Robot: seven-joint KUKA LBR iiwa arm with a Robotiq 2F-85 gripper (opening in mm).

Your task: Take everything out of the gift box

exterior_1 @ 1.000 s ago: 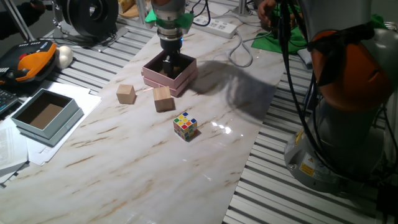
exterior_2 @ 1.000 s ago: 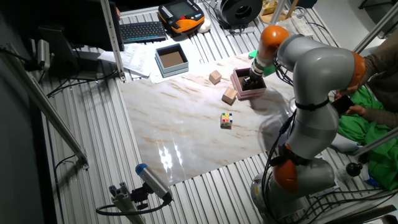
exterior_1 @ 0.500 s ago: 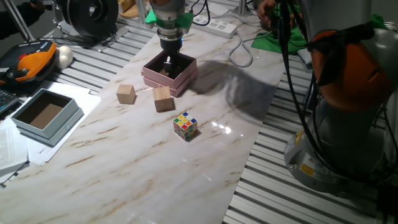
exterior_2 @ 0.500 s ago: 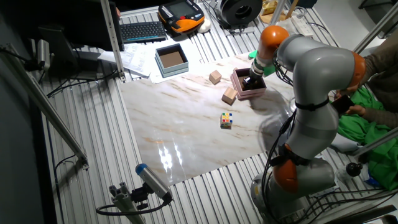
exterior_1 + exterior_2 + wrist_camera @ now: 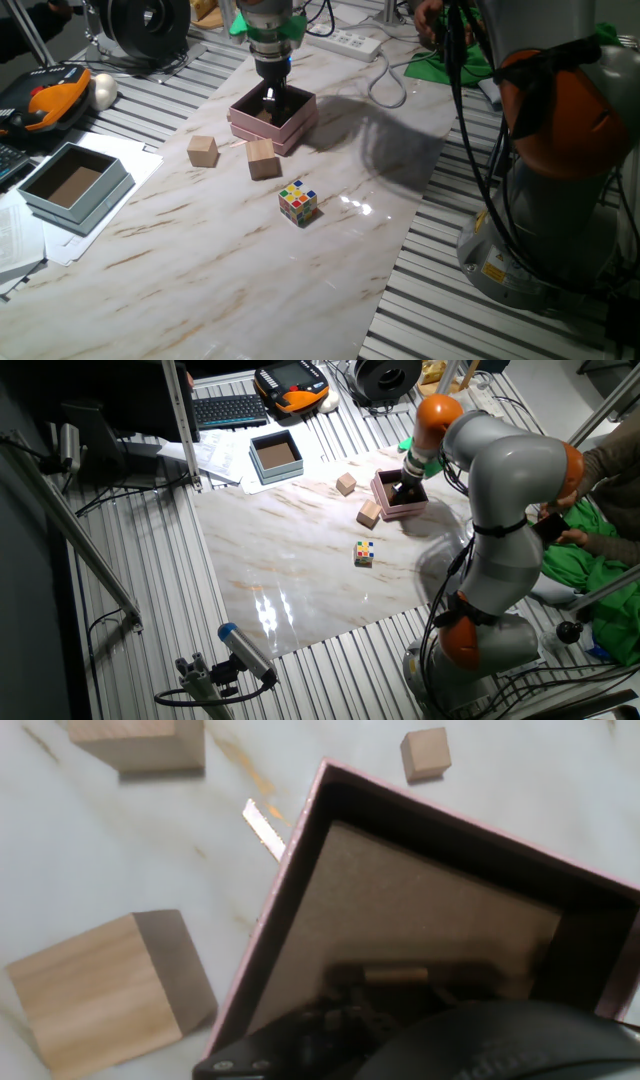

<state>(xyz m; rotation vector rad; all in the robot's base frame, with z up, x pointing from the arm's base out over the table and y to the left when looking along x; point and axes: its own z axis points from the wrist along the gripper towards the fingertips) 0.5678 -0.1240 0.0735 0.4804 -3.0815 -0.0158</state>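
Note:
The pale-pink gift box [image 5: 292, 128] stands at the far side of the marble board. My gripper [image 5: 272, 99] reaches down into it. In the hand view the box's [image 5: 298, 880] brown floor looks bare. The dark fingertips [image 5: 345, 990] sit low over it with a thin light-brown strip between them, and I cannot tell what that strip is. Two wooden cubes [image 5: 203, 151] [image 5: 264, 159] lie on the board in front of the box. The hand view shows them [image 5: 138, 742] [image 5: 95, 992] and a tiny cube [image 5: 426, 754], all outside the box.
A multicoloured puzzle cube [image 5: 298, 202] lies nearer the board's middle. A grey-blue box [image 5: 75, 183] with a brown inside sits on papers at the left. Cables, a power strip and green cloth lie behind the gift box. The robot base [image 5: 560, 200] stands at the right.
My gripper has stayed at the same height inside the gift box. The cubes and boxes have not moved.

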